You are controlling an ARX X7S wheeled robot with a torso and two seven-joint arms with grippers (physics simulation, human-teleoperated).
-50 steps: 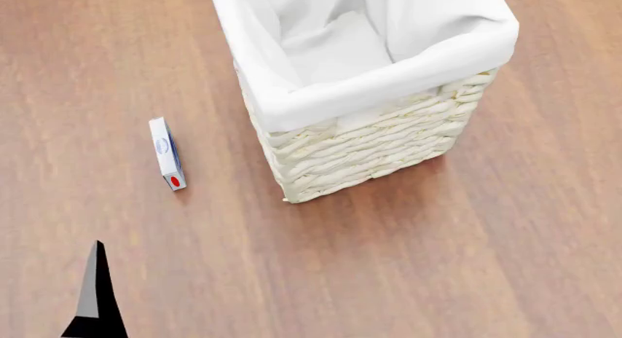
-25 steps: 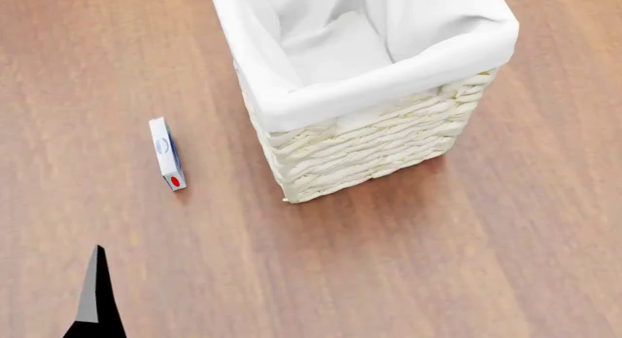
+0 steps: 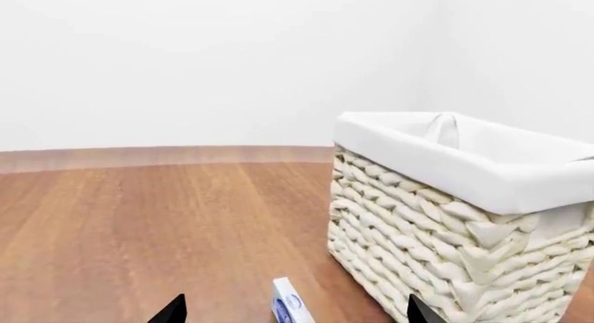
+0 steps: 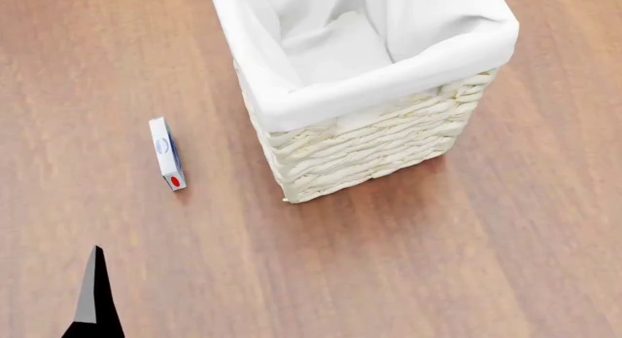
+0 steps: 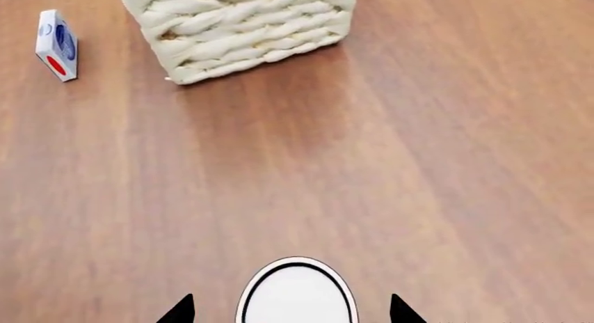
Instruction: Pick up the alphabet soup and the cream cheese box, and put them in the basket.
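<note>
The cream cheese box (image 4: 166, 154) stands on its narrow edge on the wooden bench (image 4: 438, 265), its blue oval on top and its red spot on the near end. It sits near the basket but apart from it, with bare wood between the two. No bench edge or corner shows in the head view, so neither can be placed against one. The basket stands upright, its white cloth lining folded over the rim; only lining shows inside it.

In the right wrist view a round white lid with a dark rim, probably the alphabet soup (image 5: 297, 295), lies between the two dark fingertips of the right gripper (image 5: 291, 310). The label is out of sight. The fingertips stand a little apart from the lid on each side, and I cannot tell whether they grip the can below it. The same view shows the basket's base and the cream cheese box further across the bench.

The left gripper (image 3: 295, 312) hovers low over the bench, spread wide, with the cream cheese box showing between its two fingertips, further off and untouched. One fingertip (image 4: 92, 298) shows low in the head view.
</note>
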